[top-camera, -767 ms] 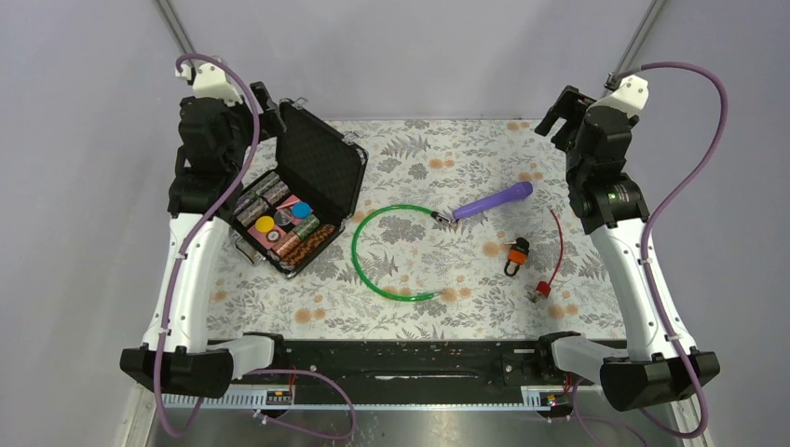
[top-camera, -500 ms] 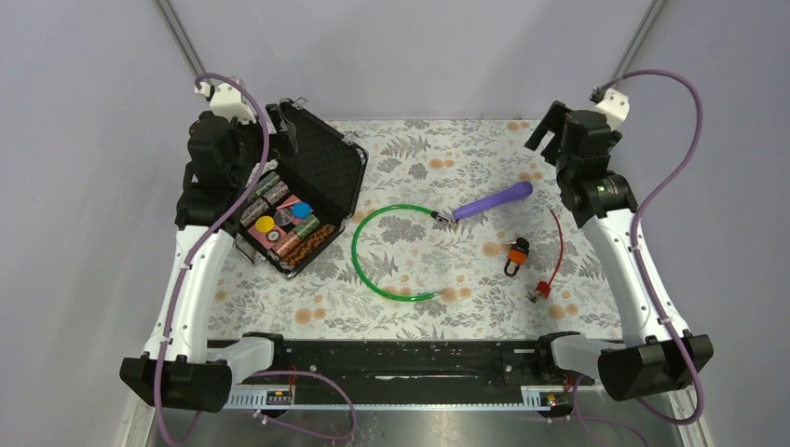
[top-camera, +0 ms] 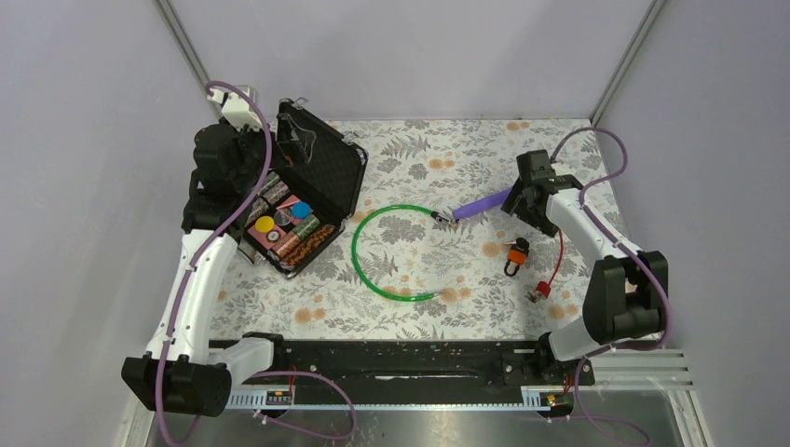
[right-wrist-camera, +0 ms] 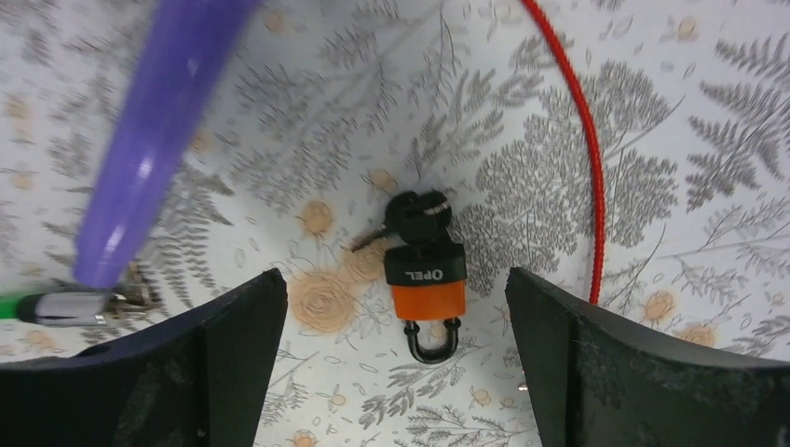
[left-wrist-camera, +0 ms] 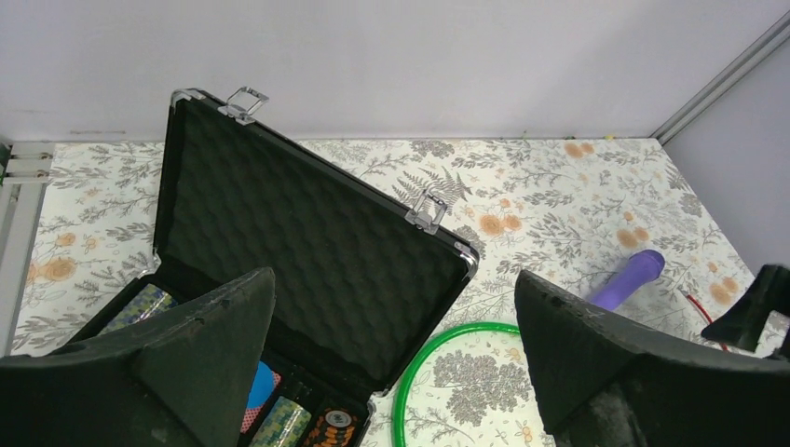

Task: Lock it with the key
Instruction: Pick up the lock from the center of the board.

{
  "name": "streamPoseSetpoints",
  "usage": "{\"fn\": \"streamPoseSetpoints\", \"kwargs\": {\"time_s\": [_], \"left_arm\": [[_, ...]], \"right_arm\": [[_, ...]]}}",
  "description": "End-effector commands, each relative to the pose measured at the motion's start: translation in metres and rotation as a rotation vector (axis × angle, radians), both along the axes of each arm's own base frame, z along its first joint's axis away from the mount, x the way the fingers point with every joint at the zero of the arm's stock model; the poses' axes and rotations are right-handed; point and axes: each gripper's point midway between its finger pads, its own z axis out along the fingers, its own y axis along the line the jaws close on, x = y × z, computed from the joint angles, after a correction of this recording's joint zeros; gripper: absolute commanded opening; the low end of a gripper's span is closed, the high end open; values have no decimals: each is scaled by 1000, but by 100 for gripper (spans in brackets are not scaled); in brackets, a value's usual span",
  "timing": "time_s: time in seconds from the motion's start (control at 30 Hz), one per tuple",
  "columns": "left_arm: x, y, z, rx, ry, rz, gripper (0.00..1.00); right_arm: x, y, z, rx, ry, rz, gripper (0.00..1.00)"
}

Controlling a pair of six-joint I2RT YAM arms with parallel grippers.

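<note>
An orange and black padlock [top-camera: 515, 254] lies on the floral mat right of centre, its black keys bunched at its top end; in the right wrist view the padlock [right-wrist-camera: 426, 287] lies between my open fingers with the keys [right-wrist-camera: 415, 212] above it. My right gripper [top-camera: 531, 186] is open and hovers above the mat just behind the padlock, over the purple stick. My left gripper [top-camera: 279, 126] is open and empty, high over the open black case [top-camera: 298, 191].
A green cable and a separate purple stick lie mid-mat. A red cable [top-camera: 556, 251] runs right of the padlock. The open case [left-wrist-camera: 307, 251] holds poker chips and cards at the left.
My right arm has swung down and inward from the back right corner to just above the padlock. My left arm has shifted slightly right over the case.
</note>
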Motion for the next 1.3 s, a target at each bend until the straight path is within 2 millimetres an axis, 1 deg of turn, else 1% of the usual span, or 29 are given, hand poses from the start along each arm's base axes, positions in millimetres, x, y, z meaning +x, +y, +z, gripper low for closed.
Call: {"fn": "streamPoseSetpoints", "kwargs": {"time_s": [0.0,0.07,0.2,0.33,0.4,0.53,0.67,0.9,0.97,1.0,1.1,1.13,1.2,1.27], "left_arm": [[-2,-5,25,-32,-90,-29,99],[-2,-4,21,-32,-79,-22,99],[-2,-4,15,-34,-60,-19,99],[-2,-3,11,-34,-44,-12,99],[-2,-2,9,-33,-37,-9,99],[-1,-1,7,-29,-30,-1,99],[-2,1,7,-22,-30,7,99],[-2,4,6,-5,-27,17,99],[-2,4,6,-2,-26,20,99],[-1,5,6,-2,-28,22,99],[-1,5,5,0,-26,23,99],[-1,5,5,0,-25,24,99],[-1,5,3,0,-21,25,99],[-1,4,2,-4,-17,23,99]], "right_arm": [[-30,3,-33,47,121,-69,93],[-37,5,-48,61,142,-64,92],[-46,12,-70,91,223,-44,88],[-51,16,-83,115,256,-55,82],[-51,16,-85,113,257,-55,76],[-51,20,-88,130,269,-60,69],[-54,27,-96,173,298,-74,66],[-52,25,-96,162,295,-106,64],[-49,24,-95,159,289,-113,62],[-48,24,-96,159,289,-115,58],[-45,26,-94,168,281,-115,36],[-43,27,-93,176,272,-114,31],[-39,30,-89,192,247,-111,27],[-34,34,-81,215,214,-105,26]]}}
